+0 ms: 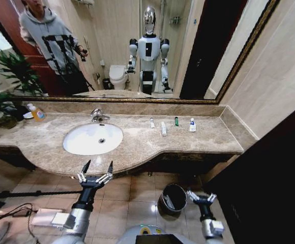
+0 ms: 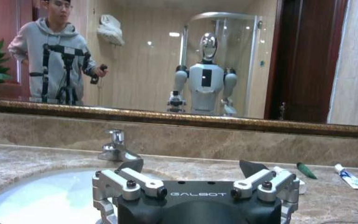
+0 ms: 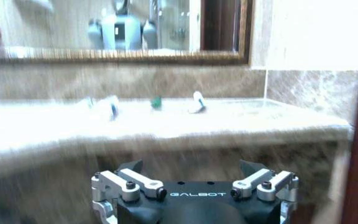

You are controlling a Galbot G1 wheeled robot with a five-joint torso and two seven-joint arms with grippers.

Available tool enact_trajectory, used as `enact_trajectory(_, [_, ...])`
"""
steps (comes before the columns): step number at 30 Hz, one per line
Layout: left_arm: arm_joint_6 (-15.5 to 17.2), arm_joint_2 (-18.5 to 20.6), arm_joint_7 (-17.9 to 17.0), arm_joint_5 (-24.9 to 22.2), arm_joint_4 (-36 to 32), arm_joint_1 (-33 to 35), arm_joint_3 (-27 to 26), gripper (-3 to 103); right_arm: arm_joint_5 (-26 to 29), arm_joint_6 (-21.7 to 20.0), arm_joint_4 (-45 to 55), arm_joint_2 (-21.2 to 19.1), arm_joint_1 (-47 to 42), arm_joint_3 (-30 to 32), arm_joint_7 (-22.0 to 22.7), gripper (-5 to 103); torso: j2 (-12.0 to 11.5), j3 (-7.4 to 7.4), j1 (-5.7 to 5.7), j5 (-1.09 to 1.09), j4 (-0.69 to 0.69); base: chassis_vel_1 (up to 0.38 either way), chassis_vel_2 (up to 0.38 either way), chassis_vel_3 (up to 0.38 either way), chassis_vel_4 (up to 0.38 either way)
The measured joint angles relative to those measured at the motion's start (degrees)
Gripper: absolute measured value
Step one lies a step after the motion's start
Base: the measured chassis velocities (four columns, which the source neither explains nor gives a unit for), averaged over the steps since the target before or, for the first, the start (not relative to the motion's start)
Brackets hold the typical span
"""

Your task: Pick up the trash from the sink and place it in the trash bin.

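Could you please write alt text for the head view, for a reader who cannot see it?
Two open grippers, the left gripper and the right gripper, point toward a marble counter holding a white sink. Four small toiletries lie on the counter to the sink's right, and a dark trash bin stands on the floor between the arms.
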Motion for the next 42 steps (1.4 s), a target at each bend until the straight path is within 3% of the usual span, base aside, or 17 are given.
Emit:
enact_trajectory(8, [0.0,0.0,0.0,0.0,0.0,0.0,0.0,100,7.5,-8.9,5.6,-2.6,8.3,-1.7,-0.7,100,0.0,0.0,0.0,0.02,0.0,0.0,0.0,0.0,0.0])
enact_trajectory(10, [0.0,0.0,0.0,0.0,0.0,0.0,0.0,100,11.8,-14.3,5.6,-5.6,16.8,-3.0,0.0,100,0.0,0.01,0.01,0.01,0.01,0.0,0.0,0.0,0.0])
enact_trajectory(15, [0.0,0.0,0.0,0.0,0.0,0.0,0.0,100,12.2,-18.4,-0.2,-10.1,28.2,-4.7,1.2,100,0.0,0.01,0.01,0.03,0.01,0.0,0.0,0.0,0.0])
enact_trajectory(24, [0.0,0.0,0.0,0.0,0.0,0.0,0.0,100,5.1,-22.8,-13.4,-13.0,41.6,-6.0,1.3,100,0.0,0.01,0.01,0.03,0.0,0.0,0.0,0.0,0.0])
enact_trajectory(30, [0.0,0.0,0.0,0.0,0.0,0.0,0.0,100,5.2,-25.4,-22.2,-14.5,48.6,-7.5,1.8,100,0.0,0.01,0.01,0.02,0.0,0.0,0.0,0.0,0.0])
enact_trajectory(42, [0.0,0.0,0.0,0.0,0.0,0.0,0.0,100,4.7,-25.8,-36.5,-12.0,59.4,-8.3,1.9,101,0.0,0.0,0.01,0.02,0.0,0.0,0.0,0.0,0.0])
